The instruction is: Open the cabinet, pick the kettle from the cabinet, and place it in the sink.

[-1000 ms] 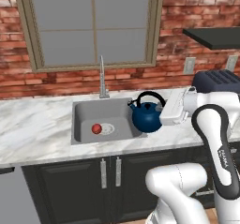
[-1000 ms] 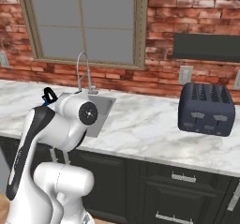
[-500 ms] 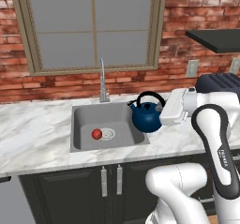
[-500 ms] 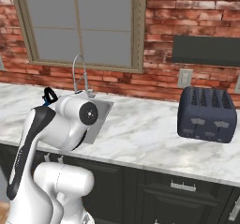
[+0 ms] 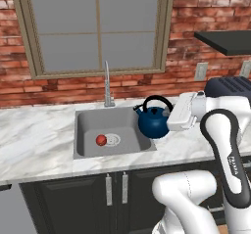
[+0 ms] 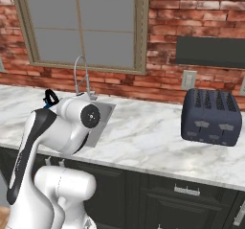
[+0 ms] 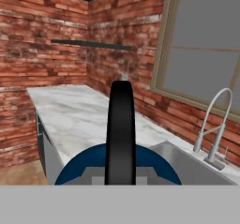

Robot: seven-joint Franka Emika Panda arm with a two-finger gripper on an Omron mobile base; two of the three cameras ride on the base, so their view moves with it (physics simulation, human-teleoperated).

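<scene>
The kettle [image 5: 154, 122] is held by the gripper [image 5: 169, 116], whose jaws are closed narrowly on it, and it is seen over the right edge of the sink [image 5: 90, 128]. In the hand view its black loop handle [image 7: 121, 129] stands upright above the blue body. 1 small red ball [image 5: 101, 140] lies in the sink beside the drain. The faucet [image 5: 107, 83] rises behind the sink. A dark toaster [image 6: 211, 117] stands on the counter [image 6: 153, 137], well right of the sink.

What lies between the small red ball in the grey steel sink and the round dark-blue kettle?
In the left base view, the round drain and bare basin floor separate the red ball from the kettle.
</scene>
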